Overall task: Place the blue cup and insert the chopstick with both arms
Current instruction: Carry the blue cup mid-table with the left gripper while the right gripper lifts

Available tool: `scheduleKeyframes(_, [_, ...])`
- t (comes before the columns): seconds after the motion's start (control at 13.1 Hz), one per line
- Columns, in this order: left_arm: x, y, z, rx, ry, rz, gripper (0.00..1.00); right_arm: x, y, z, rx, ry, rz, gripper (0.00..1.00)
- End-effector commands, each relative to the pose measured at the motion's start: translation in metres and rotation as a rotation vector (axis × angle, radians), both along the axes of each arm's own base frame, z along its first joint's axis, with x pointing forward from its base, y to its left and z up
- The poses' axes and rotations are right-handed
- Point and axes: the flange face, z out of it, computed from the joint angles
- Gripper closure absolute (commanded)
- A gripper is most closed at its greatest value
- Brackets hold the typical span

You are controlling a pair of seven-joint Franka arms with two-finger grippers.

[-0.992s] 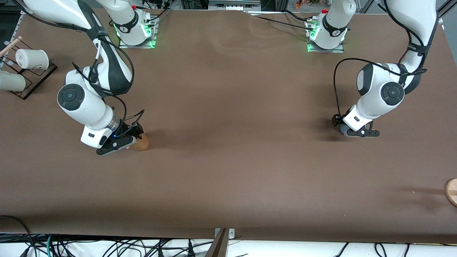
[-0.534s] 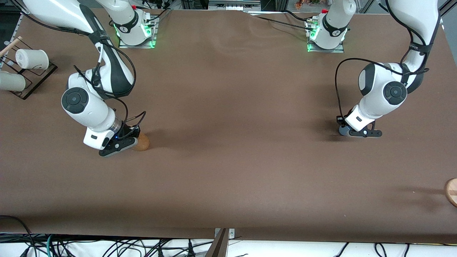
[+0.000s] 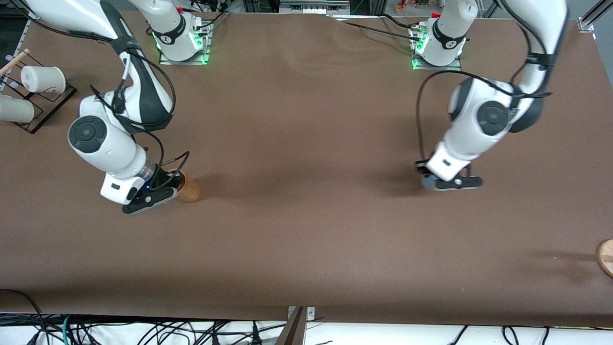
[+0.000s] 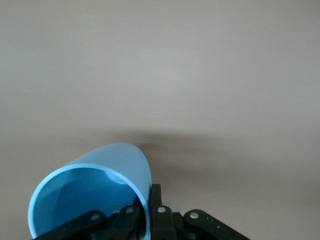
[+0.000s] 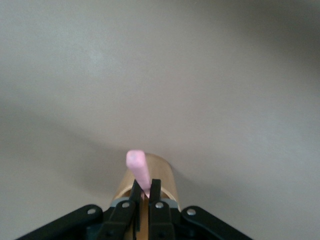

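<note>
My left gripper [image 3: 449,182] is shut on the rim of the light-blue cup [image 3: 427,183], one finger inside and one outside, and holds it over the table toward the left arm's end. In the left wrist view the cup [image 4: 95,187] shows its open mouth at my gripper [image 4: 148,212]. My right gripper [image 3: 154,193] is shut on the pink chopstick [image 5: 139,172], right at the mouth of the orange-brown cup [image 3: 187,189]. In the right wrist view that cup [image 5: 166,179] sits just past my gripper [image 5: 145,195]. The chopstick is hidden in the front view.
A black wire rack [image 3: 44,101] with white cups [image 3: 42,79] stands at the right arm's end of the table. A round wooden piece [image 3: 605,257] lies at the table's edge at the left arm's end, nearer to the front camera.
My left arm has carried the blue cup toward the middle of the table. My right gripper has shifted a little away from the orange-brown cup, so more of that cup shows.
</note>
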Motion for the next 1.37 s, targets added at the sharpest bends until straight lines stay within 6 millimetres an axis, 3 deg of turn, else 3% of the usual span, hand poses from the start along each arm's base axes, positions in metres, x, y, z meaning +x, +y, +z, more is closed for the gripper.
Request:
scheduleKeyframes(0.0, [0.014,-0.120,0.005,0.002,0.050,0.131,1.00,0.000,0.012,0.079,-0.019,0.032,0.014,1.00])
scheduleKeyframes(0.15, [0.010,-0.196,-0.001,0.019,0.081,0.240,1.00,-0.008,0.013,0.130,-0.029,0.049,0.042,1.00])
scheduleKeyframes(0.31, [0.003,-0.243,-0.027,0.024,0.090,0.352,1.00,-0.021,0.015,0.167,0.013,0.068,0.059,1.00])
scheduleKeyframes(0.53, [-0.010,-0.277,-0.068,0.060,0.087,0.428,1.00,-0.027,0.022,0.184,0.045,0.061,0.078,1.00])
scheduleKeyframes(0.76, [-0.014,-0.288,-0.093,0.047,0.052,0.479,1.00,-0.028,0.035,0.178,0.055,0.064,0.084,1.00])
scheduleKeyframes(0.84, [-0.013,-0.288,-0.093,0.045,0.050,0.482,1.00,-0.029,0.042,0.178,0.058,0.065,0.092,1.00])
scheduleKeyframes(0.92, [-0.012,-0.288,-0.089,0.040,0.049,0.480,0.91,-0.029,0.047,0.174,0.066,0.070,0.093,1.00])
scheduleKeyframes(0.99, [-0.006,-0.281,-0.083,0.032,0.046,0.486,0.43,-0.029,0.052,0.171,0.069,0.075,0.065,1.00])
scheduleKeyframes(1.07, [-0.002,-0.278,-0.076,0.029,0.042,0.488,0.23,-0.031,0.060,0.170,0.070,0.078,0.050,1.00])
scheduleKeyframes(1.22, [0.006,-0.269,-0.057,0.010,0.035,0.460,0.00,-0.034,0.075,0.171,0.075,0.067,0.025,1.00])
scheduleKeyframes(1.3, [0.009,-0.265,-0.045,0.006,0.040,0.426,0.00,-0.037,0.086,0.170,0.077,0.066,0.005,1.00])
